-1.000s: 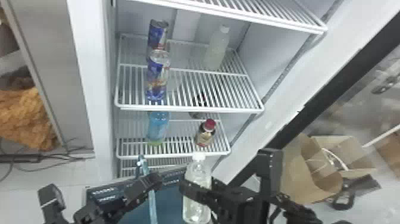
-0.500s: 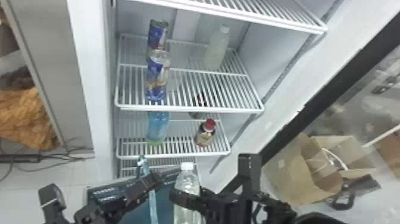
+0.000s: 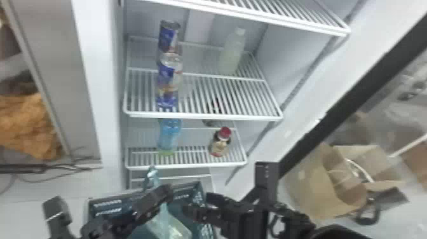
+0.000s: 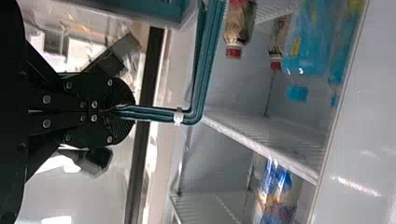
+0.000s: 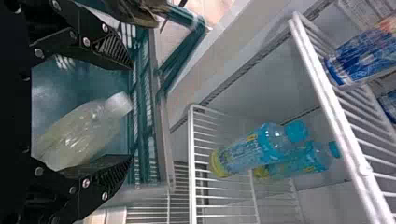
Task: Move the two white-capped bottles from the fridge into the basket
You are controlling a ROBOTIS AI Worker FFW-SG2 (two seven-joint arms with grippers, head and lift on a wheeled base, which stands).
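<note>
- Basket (image 3: 105,206): teal, at the fridge front. One white-capped bottle (image 3: 171,227) found inside, leaning over, cap toward a side wall, pale contents.
- Second white-capped bottle (image 3: 233,54): upright on the fridge's upper visible rack (image 3: 203,116), above and beyond the basket, toward that rack's rear right.
- Same rack, left portion, above the basket: blue can (image 3: 168,36) at the back, clear-topped bottle (image 3: 170,76) ahead of it.
- Lower rack (image 3: 187,166), between that one and the basket in height: blue bottle (image 3: 170,135) at left, red-capped bottle (image 3: 220,143) at right.
- Open cardboard box (image 3: 321,187): well to the right of the basket, a white curved item (image 3: 359,170) within.
- Left gripper (image 3: 165,192): fingers pressed together on the basket's handle (image 4: 159,114).
- Right gripper (image 3: 197,204): over the basket, fingers spread wide on either side of the inside bottle; whether either touches it, I cannot tell.
- Labels: blue wrap with white on the can; blue, white and orange on the clear-topped bottle. White markings noted on the basket walls.
</note>
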